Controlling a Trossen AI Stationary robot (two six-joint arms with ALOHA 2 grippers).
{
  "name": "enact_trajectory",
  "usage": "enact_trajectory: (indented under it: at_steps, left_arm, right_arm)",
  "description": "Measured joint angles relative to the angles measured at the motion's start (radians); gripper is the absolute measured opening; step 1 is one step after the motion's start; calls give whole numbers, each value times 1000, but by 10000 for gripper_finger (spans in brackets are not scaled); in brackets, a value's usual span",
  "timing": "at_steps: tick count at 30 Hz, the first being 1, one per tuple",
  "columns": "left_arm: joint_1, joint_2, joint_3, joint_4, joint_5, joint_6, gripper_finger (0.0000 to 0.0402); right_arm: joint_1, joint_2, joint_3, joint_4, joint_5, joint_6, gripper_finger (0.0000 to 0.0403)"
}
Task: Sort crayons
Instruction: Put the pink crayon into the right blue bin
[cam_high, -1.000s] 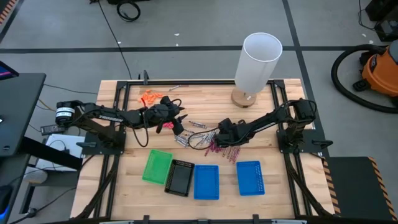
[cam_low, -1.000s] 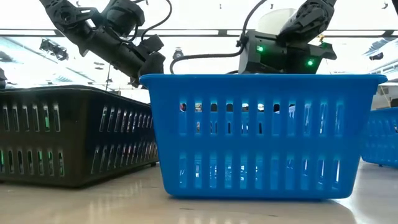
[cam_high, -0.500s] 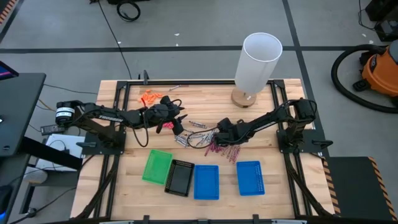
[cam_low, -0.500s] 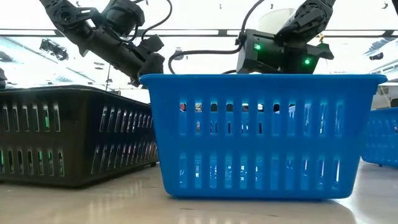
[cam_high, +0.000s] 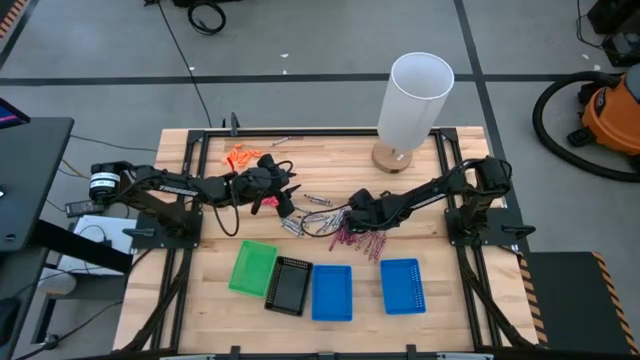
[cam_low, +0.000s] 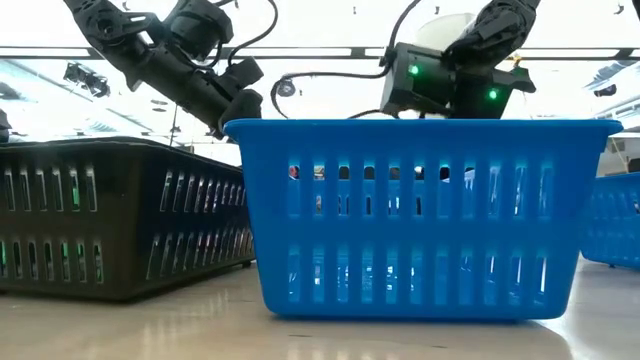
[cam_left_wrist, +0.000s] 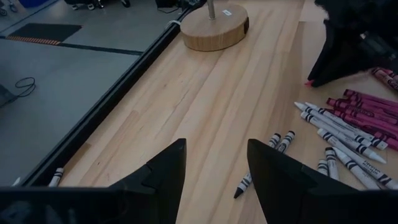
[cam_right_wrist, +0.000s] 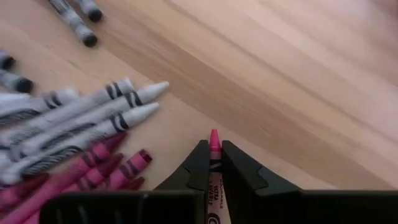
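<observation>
Right hand is clamping one light, stiff, snappable magenta crayon near its tip, beside the crayons; left hand is hanging with fingers apart.

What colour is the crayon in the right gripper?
Magenta crayon, pinched in the right gripper; the right wrist view shows it best.

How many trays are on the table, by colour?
Green tray: 1
Black tray: 1
Blue trays: 2
Total: 4
</observation>
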Motion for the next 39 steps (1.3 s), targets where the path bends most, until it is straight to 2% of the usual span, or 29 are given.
enact_trajectory:
  at_steps: [6,12,16,21,24,28,33,39]
  left_arm:
    - [0,0,0,-3,0,0,181]
    - [-1,0,0,-4,0,-2,181]
    - [-1,0,0,-3,4,-3,181]
    - [-1,-1,0,63,103,24,181]
    - [-2,-1,0,78,158,13,181]
    - [-26,-1,0,85,177,5,181]
    - [-70,-1,0,132,176,11,181]
    - [-102,-1,0,154,160,16,181]
  right_arm:
    - [25,-86,0,39,26,-104,36]
    - [102,-170,1,165,22,-321,36]
    - [153,-200,3,275,-65,-481,36]
    - [205,-204,3,351,-125,-636,36]
    - [206,-204,3,445,-209,-728,36]
    - [197,-204,3,529,-326,-782,36]
    - [210,-204,3,545,-343,-799,36]
    - [221,-149,-14,657,-379,-799,37]
